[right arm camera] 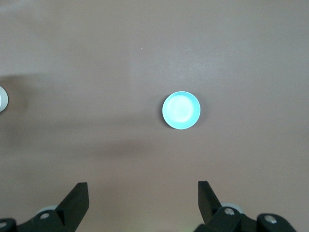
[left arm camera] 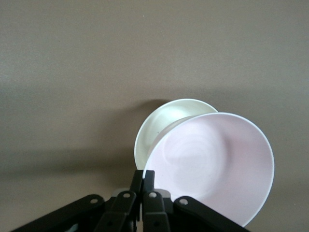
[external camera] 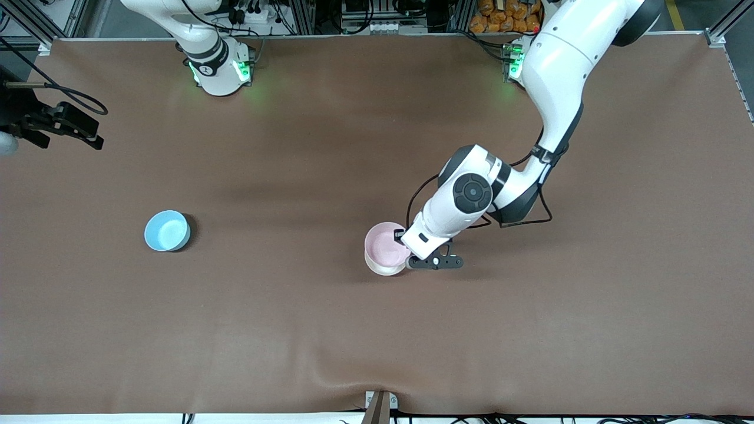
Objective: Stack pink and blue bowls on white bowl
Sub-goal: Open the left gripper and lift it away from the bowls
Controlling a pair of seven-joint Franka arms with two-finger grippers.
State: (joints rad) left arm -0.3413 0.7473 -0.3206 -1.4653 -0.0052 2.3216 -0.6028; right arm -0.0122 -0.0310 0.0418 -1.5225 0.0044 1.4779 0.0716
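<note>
pink bowl: pinched by its rim in the left gripper and held tilted over the white bowl, which sits near the middle of the table. The left wrist view shows it overlapping the white rim, not yet seated level; whether the two touch I cannot tell.
left gripper: fingers closed tight on the thin wall of the pink bowl, one inside, one outside.
white bowl: upright under the pink one, part of its inside showing beside it.
blue bowl: alone and upright toward the right arm's end of the table, well apart from the other two.
right gripper: wide open and holding nothing, high over the table with the blue bowl below it; that arm waits.
handling: the bowls look rigid, glossy and light, probably slippery and able to chip if dropped. A rim pinch is the likely hold, since the bodies seem too wide for the jaws. A bowl hangs tilted from such a grip, so it wants levelling before release.
nesting: being alike in size, they should sit one inside the other only if well centred.
room: bare brown table all round both spots, edges far off. The blue bowl's path to the stack looks unobstructed, apart from the left arm over it.
</note>
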